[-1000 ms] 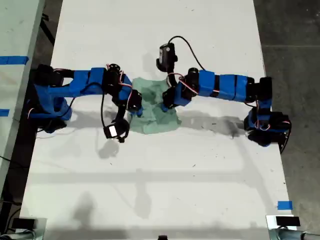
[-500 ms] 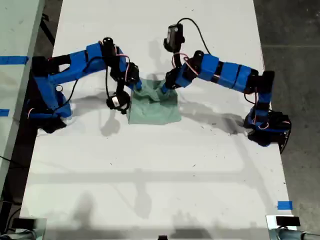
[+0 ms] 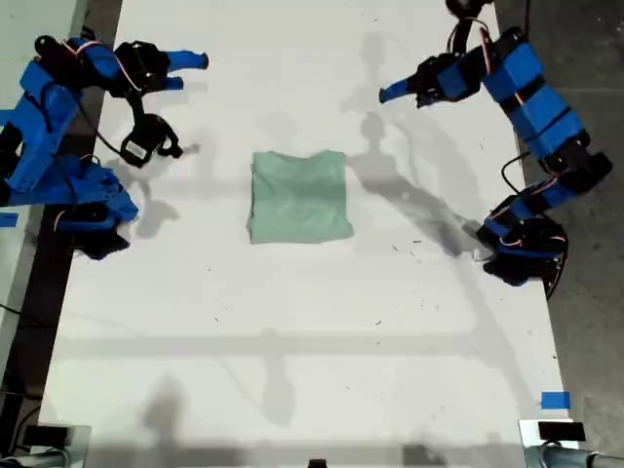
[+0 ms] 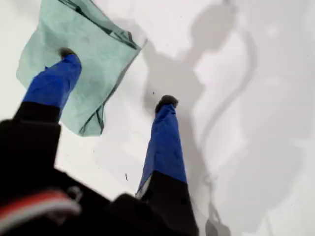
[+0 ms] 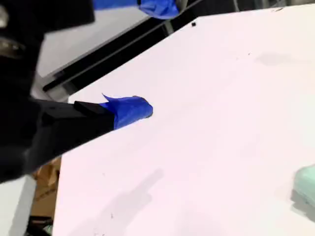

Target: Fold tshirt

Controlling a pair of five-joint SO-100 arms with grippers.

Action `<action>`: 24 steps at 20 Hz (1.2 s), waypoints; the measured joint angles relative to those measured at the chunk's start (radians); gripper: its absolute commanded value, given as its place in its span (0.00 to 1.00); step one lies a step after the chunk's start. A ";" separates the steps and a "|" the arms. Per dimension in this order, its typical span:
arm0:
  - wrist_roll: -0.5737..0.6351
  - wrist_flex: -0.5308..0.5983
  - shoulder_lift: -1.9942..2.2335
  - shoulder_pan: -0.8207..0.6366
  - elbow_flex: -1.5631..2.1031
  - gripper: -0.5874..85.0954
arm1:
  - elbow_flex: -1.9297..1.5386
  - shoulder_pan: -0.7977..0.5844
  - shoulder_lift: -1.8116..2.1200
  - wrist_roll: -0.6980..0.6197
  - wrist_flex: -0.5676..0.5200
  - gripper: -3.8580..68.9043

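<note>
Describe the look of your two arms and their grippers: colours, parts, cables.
Both arms are bright blue printed segments joined by black servo blocks, with thin red, white and black cables looping along them. My first gripper has blue fingers with dark tips on a black base. My second gripper has the same blue fingers on black.

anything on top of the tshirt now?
Nothing on the folded tshirt; it lies alone on the white table, both claws lifted clear. Its inner layers and the table under it are covered.
</note>
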State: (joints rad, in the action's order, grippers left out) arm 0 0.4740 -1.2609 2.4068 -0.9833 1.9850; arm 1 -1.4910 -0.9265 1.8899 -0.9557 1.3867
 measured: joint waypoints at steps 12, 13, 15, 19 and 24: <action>-0.348 0.393 1.092 0.618 1.183 0.01 | -1.388 0.517 1.034 0.568 -0.364 0.03; -0.357 0.333 1.092 0.618 1.184 0.03 | -1.460 0.528 1.098 0.660 -0.365 0.04; -0.362 0.219 1.092 0.615 1.193 0.06 | -1.577 0.529 1.273 0.891 -0.322 0.05; -0.362 0.189 1.092 0.569 1.195 0.06 | -1.586 0.646 1.577 0.546 -0.143 0.05; -0.364 0.189 1.092 0.545 1.195 0.06 | -1.586 0.689 1.588 0.124 -0.124 0.05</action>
State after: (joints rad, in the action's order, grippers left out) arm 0 0.1104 -1.0723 3.4990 -0.4387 3.1799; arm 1 -3.0772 -0.2378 3.4775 -0.8314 1.2625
